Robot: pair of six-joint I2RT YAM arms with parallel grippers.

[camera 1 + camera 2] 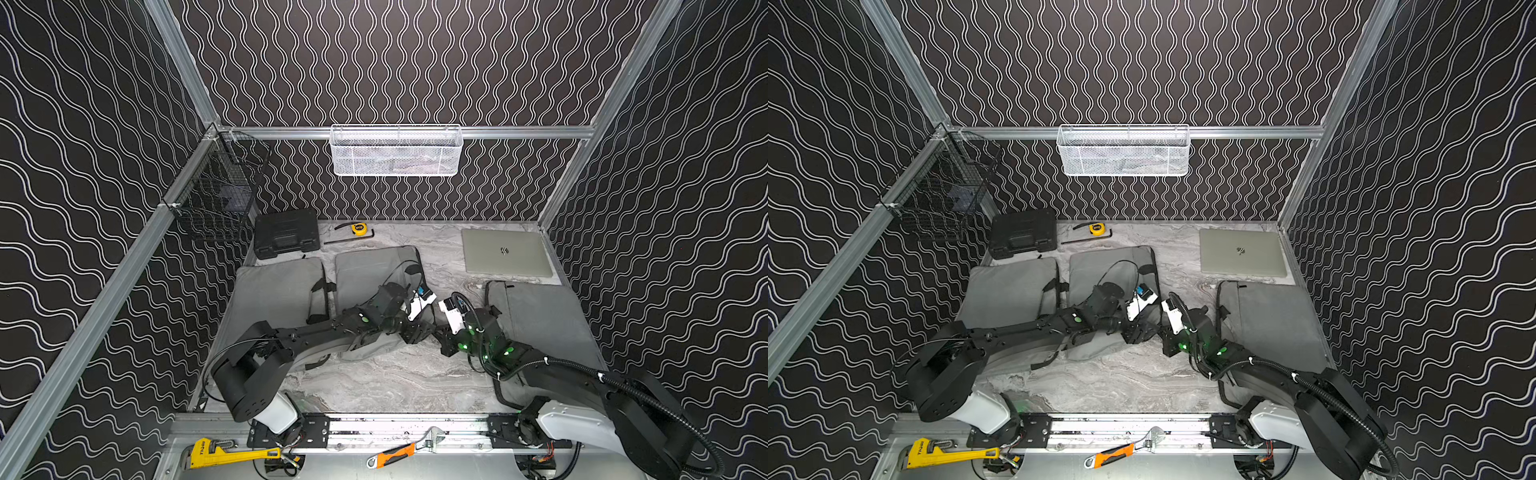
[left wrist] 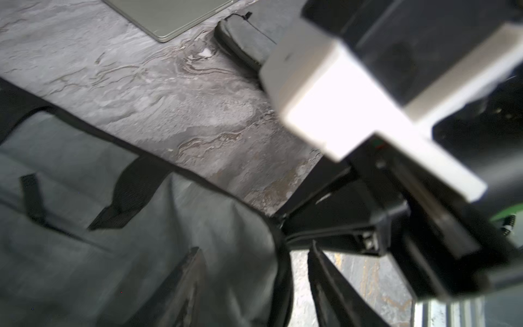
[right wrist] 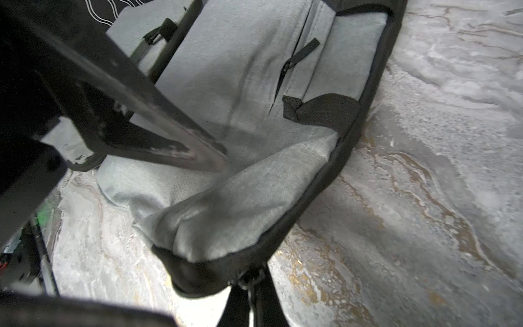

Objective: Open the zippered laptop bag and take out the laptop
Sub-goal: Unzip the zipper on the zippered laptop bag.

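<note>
Now my right gripper (image 3: 250, 286) pinches the zipper pull (image 3: 248, 277) at the near corner of the laptop bag (image 3: 235, 85); left gripper (image 2: 254, 247), open, sits just left.

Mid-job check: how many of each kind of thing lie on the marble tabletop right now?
Grey laptop bags: 3
Laptop: 1
Black tool case: 1
Tape measure: 1
Hex key: 1
Total: 7
</note>
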